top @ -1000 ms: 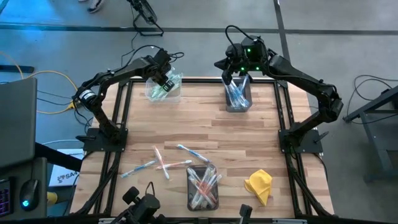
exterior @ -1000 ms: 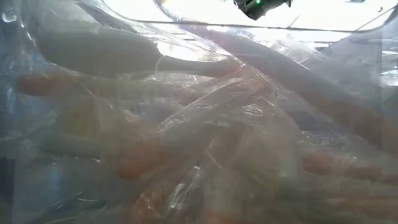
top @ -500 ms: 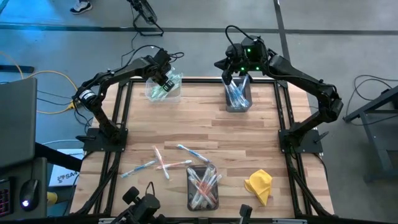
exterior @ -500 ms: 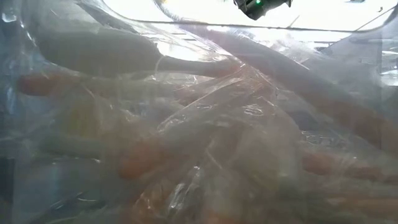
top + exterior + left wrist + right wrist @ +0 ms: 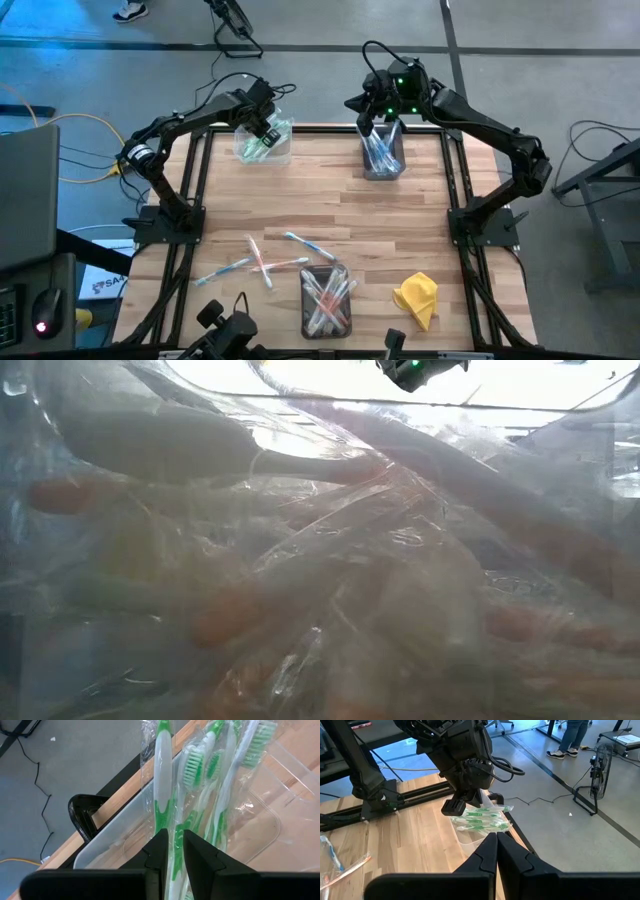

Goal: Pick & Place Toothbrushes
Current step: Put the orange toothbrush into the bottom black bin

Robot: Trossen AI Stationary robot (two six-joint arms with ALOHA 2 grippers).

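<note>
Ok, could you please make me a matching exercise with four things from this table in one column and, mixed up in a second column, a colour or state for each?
Things:
1. left pincer
2. far-centre bin
3. near bin
4. cloth

Colour or state:
A. yellow
B. part open above green toothbrushes
C. holds blue toothbrushes
D. holds pink-red toothbrushes

Pairs: 1-B, 2-C, 3-D, 4-A.
</note>
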